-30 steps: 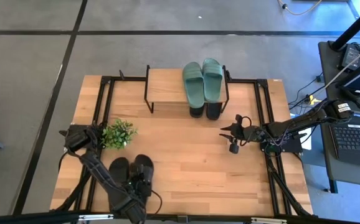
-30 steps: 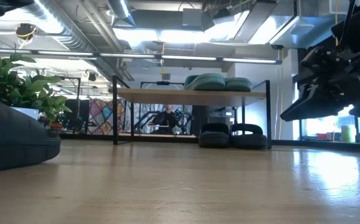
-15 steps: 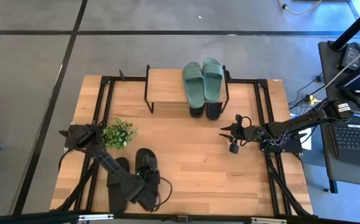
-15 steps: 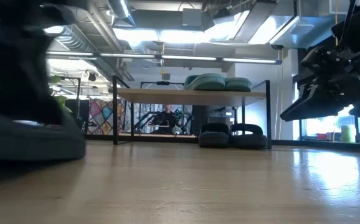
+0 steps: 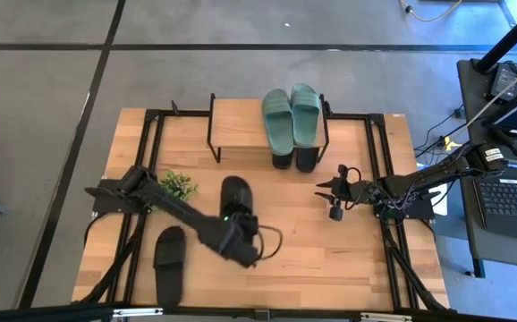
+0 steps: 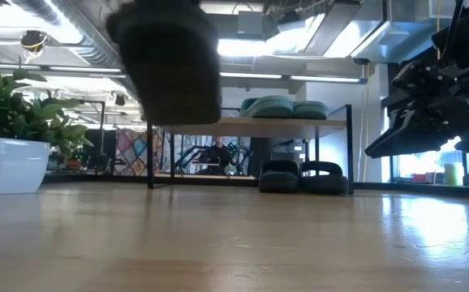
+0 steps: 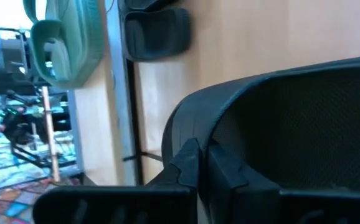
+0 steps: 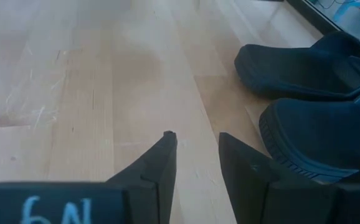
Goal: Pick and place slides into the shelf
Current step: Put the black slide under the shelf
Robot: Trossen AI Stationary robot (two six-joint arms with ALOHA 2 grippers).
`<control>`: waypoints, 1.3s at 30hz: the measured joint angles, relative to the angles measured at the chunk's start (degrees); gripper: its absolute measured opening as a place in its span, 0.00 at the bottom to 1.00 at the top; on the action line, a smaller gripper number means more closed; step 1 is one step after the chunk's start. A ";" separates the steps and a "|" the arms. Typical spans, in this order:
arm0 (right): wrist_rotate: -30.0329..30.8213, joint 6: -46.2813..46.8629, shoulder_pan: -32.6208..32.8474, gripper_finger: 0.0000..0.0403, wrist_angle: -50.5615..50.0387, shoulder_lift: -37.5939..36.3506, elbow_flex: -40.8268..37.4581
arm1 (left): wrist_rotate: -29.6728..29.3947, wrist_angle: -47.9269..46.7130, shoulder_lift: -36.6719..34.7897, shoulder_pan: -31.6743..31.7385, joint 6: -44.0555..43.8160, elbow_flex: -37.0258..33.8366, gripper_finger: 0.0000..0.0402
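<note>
A black slide (image 5: 234,199) hangs clamped in the left gripper (image 5: 238,224) above the table (image 5: 303,241).

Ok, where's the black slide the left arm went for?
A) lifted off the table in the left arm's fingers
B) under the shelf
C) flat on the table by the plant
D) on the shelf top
A: the left gripper is shut on the black slide, and the low view shows it hanging clear above the tabletop.
</note>
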 joint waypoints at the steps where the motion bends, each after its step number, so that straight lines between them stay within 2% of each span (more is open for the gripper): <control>1: 0.00 0.00 0.01 0.30 0.00 0.00 0.00 | -0.38 0.48 -0.01 1.09 2.16 0.37 0.01; 5: 0.00 0.00 0.02 0.30 -0.21 0.00 0.00 | -1.64 1.18 -2.31 5.00 6.24 -0.07 0.01; 8: 0.00 -0.02 0.00 0.30 -0.33 -0.01 0.00 | -1.68 5.44 -6.19 7.08 9.52 -2.95 0.01; 11: -0.01 -0.60 0.01 0.30 -0.04 -0.02 0.00 | -0.12 15.58 -11.51 8.58 16.74 -8.05 0.01; 15: -0.01 -0.07 0.01 0.30 -0.24 -0.02 0.00 | 5.86 31.66 -18.52 11.09 26.44 -17.36 0.01; 19: 0.00 -0.13 0.00 0.30 -0.22 -0.02 0.00 | 6.02 41.76 -21.49 14.15 30.24 -26.29 0.01; 26: -0.02 -0.04 0.02 0.30 -0.44 -0.02 0.00 | 5.38 52.34 -18.96 17.51 32.90 -34.86 0.01; 34: -0.02 3.61 0.01 0.30 -0.32 -0.02 0.00 | 5.40 62.58 -13.73 20.97 44.56 -35.23 0.01; 39: -0.07 6.01 0.02 0.30 -0.42 -0.02 0.00 | 5.91 66.08 -10.77 22.80 45.41 -35.28 0.01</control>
